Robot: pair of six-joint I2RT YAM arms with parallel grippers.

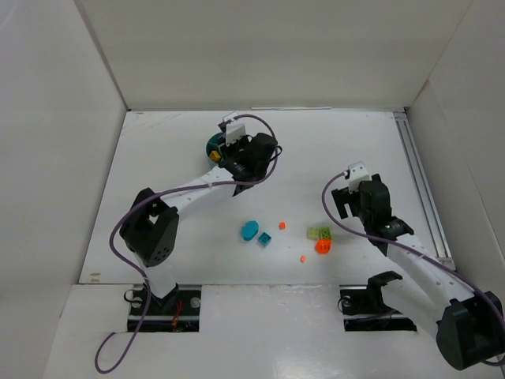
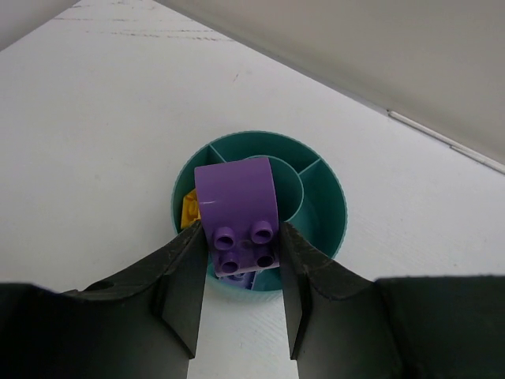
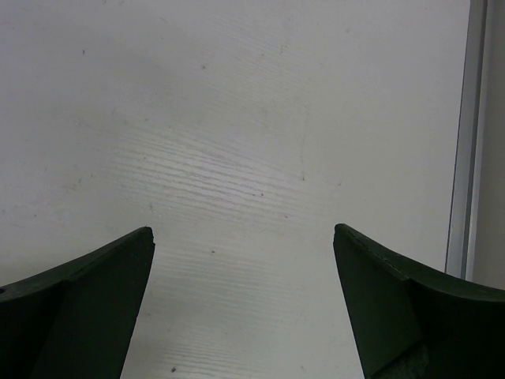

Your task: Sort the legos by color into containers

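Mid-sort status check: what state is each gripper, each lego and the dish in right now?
left gripper: shut on the purple lego, over the teal dish.
purple lego: gripped, not yet released.
right gripper: open, empty, above bare table.
teal dish: upright, yellow lego in one wedge.
teal legos: loose on table, unsorted.
lime lego: loose on table.
orange lego: loose beside the lime lego.

We see the left arm (image 1: 193,192) stretched toward the far side of the table (image 1: 355,142). Its wrist is over the round teal dish (image 1: 212,144) and hides most of it. The right arm (image 1: 410,254) bends over the right side, well apart from the dish. Loose legos lie in front between the arms: a rounded teal piece (image 1: 250,230) just beside a teal brick (image 1: 264,239), a small orange bit (image 1: 282,226), a lime green brick (image 1: 319,233) with an orange round piece (image 1: 323,246) just beside it, and a tiny orange bit (image 1: 303,259).
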